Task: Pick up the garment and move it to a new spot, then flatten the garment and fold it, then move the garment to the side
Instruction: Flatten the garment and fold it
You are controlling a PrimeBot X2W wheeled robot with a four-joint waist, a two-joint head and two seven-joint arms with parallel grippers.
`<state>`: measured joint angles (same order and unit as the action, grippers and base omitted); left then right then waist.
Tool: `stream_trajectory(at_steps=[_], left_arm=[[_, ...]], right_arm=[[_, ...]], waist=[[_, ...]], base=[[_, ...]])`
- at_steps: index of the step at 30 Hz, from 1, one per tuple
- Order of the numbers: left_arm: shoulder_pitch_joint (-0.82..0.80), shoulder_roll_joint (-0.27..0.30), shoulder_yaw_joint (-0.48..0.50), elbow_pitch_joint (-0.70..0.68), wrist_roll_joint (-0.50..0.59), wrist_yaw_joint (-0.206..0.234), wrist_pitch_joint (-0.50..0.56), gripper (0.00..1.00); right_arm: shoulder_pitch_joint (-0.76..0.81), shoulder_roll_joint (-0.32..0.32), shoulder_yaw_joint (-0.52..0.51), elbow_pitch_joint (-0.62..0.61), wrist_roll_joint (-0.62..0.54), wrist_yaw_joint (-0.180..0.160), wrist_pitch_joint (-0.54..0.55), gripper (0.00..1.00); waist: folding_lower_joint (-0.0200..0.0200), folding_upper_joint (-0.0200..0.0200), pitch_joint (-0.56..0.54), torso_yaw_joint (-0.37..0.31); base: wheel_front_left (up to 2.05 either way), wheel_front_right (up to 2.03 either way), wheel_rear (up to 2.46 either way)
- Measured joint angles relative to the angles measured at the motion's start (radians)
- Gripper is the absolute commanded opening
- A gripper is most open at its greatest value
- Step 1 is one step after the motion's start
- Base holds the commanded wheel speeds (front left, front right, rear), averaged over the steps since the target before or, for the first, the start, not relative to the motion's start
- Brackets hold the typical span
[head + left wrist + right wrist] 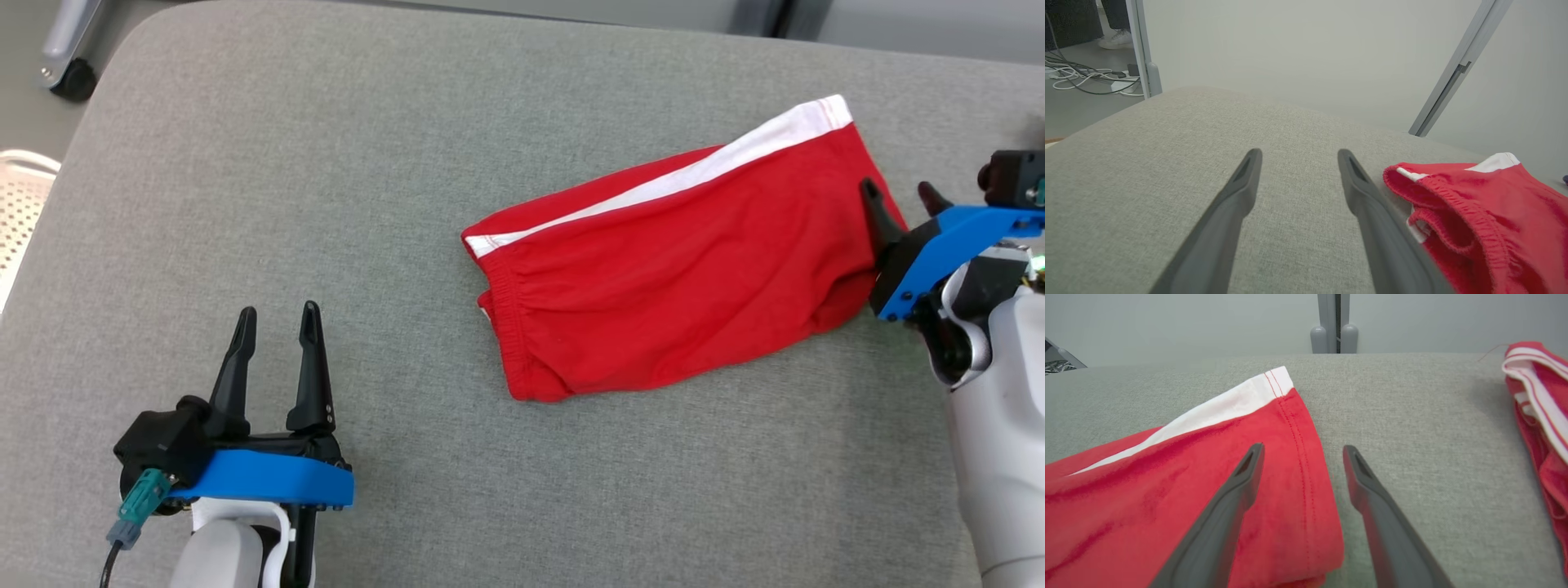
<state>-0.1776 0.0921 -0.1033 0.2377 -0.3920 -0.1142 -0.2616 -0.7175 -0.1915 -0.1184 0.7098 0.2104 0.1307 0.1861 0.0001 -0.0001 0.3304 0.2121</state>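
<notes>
Red shorts [678,269] lie slantwise right of centre on the bench [326,163], hem end at the right tool [896,189] — spread, empty, straddling it — the left tool [278,312], also spread, well apart.

1. Nothing readable here as far as I can see: no words, brand, number or sign in any view.
2. The shorts [669,269] just have a plain white stripe [694,171], with no lettering or logo I can make out.
</notes>
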Motion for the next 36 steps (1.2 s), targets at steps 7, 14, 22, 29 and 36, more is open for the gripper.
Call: stream_trajectory(at_steps=[7,14,22,29,36], left_arm=[[-0.021,-0.007,0.001,-0.005,0.024,-0.01,0.0,1.0],[-0.034,-0.015,-0.001,-0.02,0.026,-0.01,0.0,1.0],[-0.034,-0.017,-0.002,-0.024,0.024,-0.012,0.0,1.0],[-0.035,-0.01,-0.008,-0.018,0.022,-0.012,0.0,1.0],[-0.024,0.001,-0.009,-0.008,0.021,-0.012,0.0,1.0]], right_arm=[[-0.076,0.0,-0.077,0.099,-0.115,0.0,-0.007,1.0],[-0.111,-0.014,-0.072,0.161,-0.167,0.0,0.007,1.0],[-0.115,-0.021,0.075,0.181,-0.094,-0.003,0.024,0.0],[-0.087,-0.043,0.157,0.148,-0.008,0.0,0.016,0.0],[-0.006,-0.067,0.108,0.069,0.026,0.0,-0.044,0.0]], waist=[[0.0,0.0001,0.038,0.037],[0.0,0.0,0.069,0.065],[-0.0001,-0.0001,0.073,0.057],[-0.0001,0.0002,0.054,0.043],[-0.0001,0.0002,0.011,0.025]], base=[[0.0,0.0,0.0],[0.0,0.0,0.0],[0.0,0.0,0.0],[0.0,0.0,0.0],[0.0,0.0,0.0]])
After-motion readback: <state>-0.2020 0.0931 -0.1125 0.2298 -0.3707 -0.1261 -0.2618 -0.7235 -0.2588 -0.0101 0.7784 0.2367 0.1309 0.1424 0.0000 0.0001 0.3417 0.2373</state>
